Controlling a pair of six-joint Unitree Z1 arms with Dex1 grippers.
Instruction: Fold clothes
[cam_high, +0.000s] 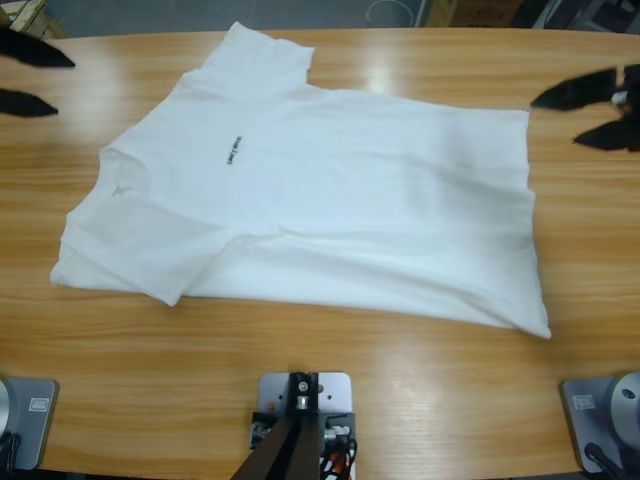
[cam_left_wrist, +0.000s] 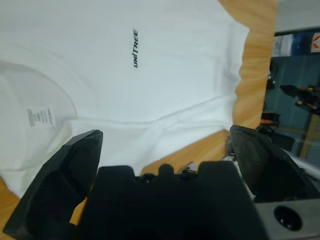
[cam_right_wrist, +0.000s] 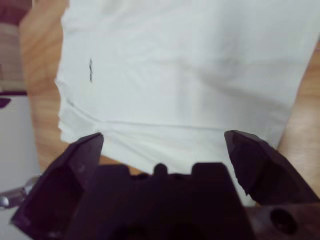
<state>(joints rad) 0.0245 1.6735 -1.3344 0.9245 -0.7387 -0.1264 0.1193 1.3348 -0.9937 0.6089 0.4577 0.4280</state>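
Presently on view, listed left to right as the high camera sees them:

1. Left end effector (cam_high: 25, 76): two black jaws entering at the upper left edge, spread wide apart, holding nothing. It hangs beside the collar end of the garment without touching it. Its own wrist view (cam_left_wrist: 165, 150) looks along the open jaws at the chest of the shirt.

2. Desk (cam_high: 320, 350): long wooden top with a light grain, bearing the garment. Bare wood shows on all sides of the cloth.

3. White T-shirt (cam_high: 330, 220): plain, short-sleeved, spread flat across the middle of the desk. The collar points left and the hem right. One sleeve lies toward the far edge, the other toward the near edge at lower left. A few soft creases run along the body.

4. Printed mark (cam_high: 233, 149): small dark lettering on the chest, just right of the collar. The left wrist view reads it as "UNITREE" (cam_left_wrist: 135, 49).

5. Neck label (cam_left_wrist: 40, 116): small pale tag, showing faintly through the cloth inside the collar.

6. Right end effector (cam_high: 590, 108): black jaws at the upper right edge, likewise spread and empty, near the hem corner but clear of it. Its wrist view (cam_right_wrist: 162, 145) faces the hem end of the shirt.
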